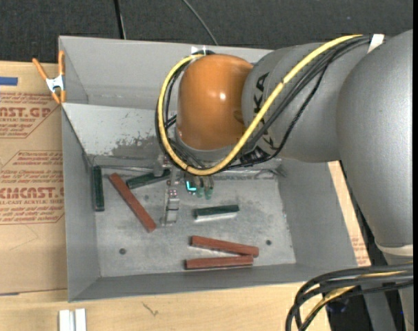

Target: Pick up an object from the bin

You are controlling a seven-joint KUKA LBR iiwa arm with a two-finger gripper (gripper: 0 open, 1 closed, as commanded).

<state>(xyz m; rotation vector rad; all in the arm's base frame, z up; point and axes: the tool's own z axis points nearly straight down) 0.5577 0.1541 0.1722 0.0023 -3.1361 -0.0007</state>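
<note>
Looks like the approach step. The hand hangs low mid-bin, between the slanted brown stick and the dark green stick. Can't tell if it's open or closed. Next it'd need to line up over one.

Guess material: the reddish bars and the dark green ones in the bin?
Reddish-brown bars: matte, even colour, squared edges; likely plastic or painted wood, the look leaves it open. Dark green bars: slight sheen with a pale highlight; probably plastic.
</note>
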